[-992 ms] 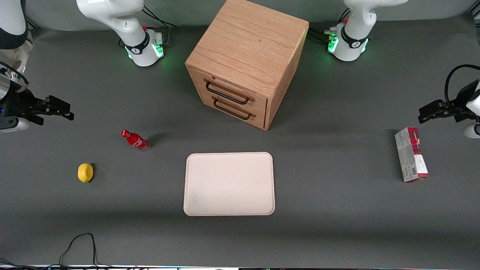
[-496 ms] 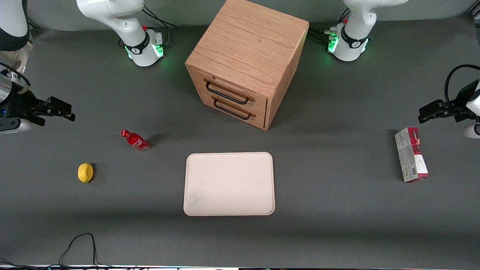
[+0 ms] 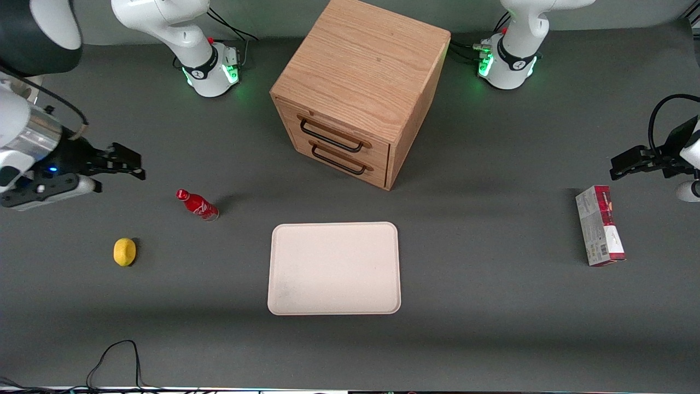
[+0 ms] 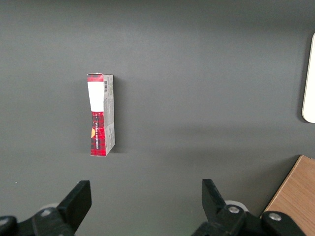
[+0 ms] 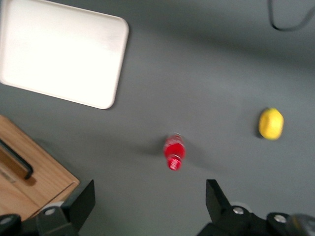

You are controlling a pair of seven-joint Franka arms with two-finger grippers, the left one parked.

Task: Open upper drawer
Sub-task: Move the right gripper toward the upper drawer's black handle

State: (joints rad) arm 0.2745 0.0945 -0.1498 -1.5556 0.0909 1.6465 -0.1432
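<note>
Currently, items are listed from largest to smallest.

Table (image 3: 492, 328): dark grey mat filling the front view; it carries everything below.

Cabinet (image 3: 363, 65): oak box at upper centre of the front view, standing square on the mat with its front turned obliquely toward the working arm's end. Judged heavy enough to stay put under a steady pull, though a jerk could slide it.

Tray (image 3: 334, 268): pale, rounded rectangle at lower centre, nearer to the front camera than the cabinet.

Upper drawer (image 3: 339, 123): topmost of two fronts, just above centre of the front view, fully shut and flush. Judged a rigid, light wooden box that should run straight out along its slides.

Handle (image 3: 331, 137): thin black wire bar across the upper drawer front, directly above the twin bar of the lower drawer (image 3: 342, 164). Judged stiff but narrow and smooth; take hold at mid-bar, pinching across the wire, and pull square to the front to avoid binding.

Gripper (image 3: 128, 164): at centre left of the front view, above the mat, well apart from the cabinet; jaws stand apart, holding nothing.

Bottle (image 3: 197, 204): red, near the gripper.

Lemon (image 3: 124, 251): yellow, lower left, smallest.
</note>
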